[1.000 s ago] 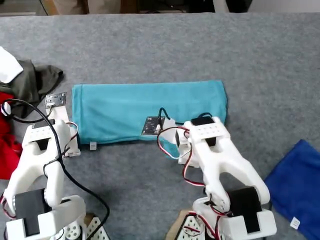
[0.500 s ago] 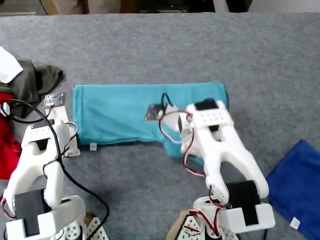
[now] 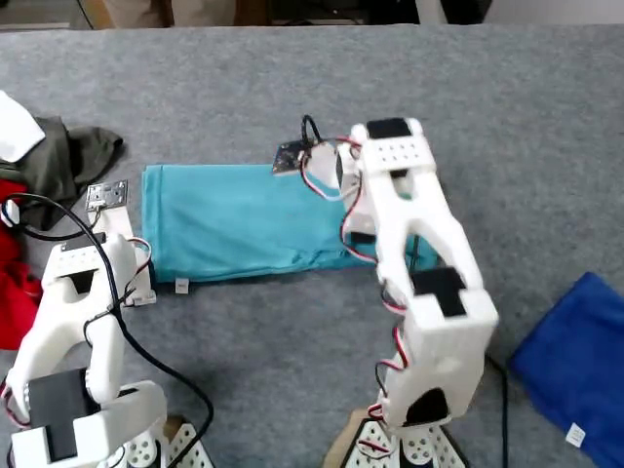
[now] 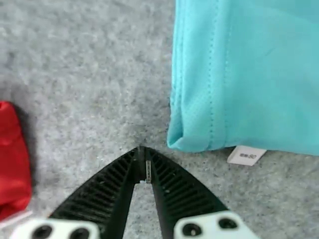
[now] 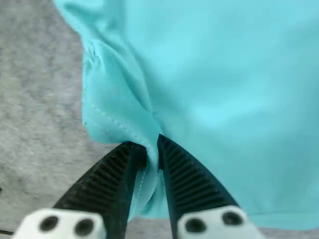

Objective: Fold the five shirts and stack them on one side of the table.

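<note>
- We look down on a grey tabletop with two white arms mounted at its near edge.
- The teal shirt lies at the middle of the tabletop as a long folded band, running left to right, with its right end bunched under the right arm.
- The right gripper pinches a fold of teal cloth between its black fingers, near a stitched hem.
- The left arm stands near the tabletop's left edge. The left gripper has its fingertips pressed together on nothing, over bare table just beside the teal shirt's near left corner.
- A blue shirt lies at the right edge, near the near right corner.
- An olive shirt, a red shirt and a white cloth are heaped along the left edge.
- A small white label sticks out from the teal shirt's near hem.
</note>
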Controlling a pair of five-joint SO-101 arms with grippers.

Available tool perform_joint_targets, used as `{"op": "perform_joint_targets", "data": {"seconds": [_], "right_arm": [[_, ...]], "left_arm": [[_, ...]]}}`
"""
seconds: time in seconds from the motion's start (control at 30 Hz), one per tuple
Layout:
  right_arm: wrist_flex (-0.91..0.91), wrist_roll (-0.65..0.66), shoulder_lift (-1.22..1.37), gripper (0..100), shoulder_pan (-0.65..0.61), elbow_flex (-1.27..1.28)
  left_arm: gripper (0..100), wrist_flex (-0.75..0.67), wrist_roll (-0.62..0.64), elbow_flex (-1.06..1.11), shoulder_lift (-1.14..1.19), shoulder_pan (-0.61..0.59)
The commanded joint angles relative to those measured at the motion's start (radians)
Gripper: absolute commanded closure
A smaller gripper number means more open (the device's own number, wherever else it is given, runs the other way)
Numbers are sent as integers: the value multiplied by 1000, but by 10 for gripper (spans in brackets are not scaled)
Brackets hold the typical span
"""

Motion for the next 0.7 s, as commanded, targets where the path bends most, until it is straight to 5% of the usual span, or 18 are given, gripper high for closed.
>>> {"op": "perform_joint_targets", "data": {"seconds": [0.0, 0.27, 0.5, 0.67], "right_arm": [[63, 51, 94, 995, 16, -245], [213, 155, 297, 981, 1, -576], [219, 41, 335, 712, 4, -736], [282, 31, 329, 754, 25, -769]], "left_arm": [[980, -11, 6, -3, -31, -8], [980, -11, 6, -6, -30, -5], [979, -12, 6, -6, -28, -5], [979, -12, 6, -6, -28, -5]]}}
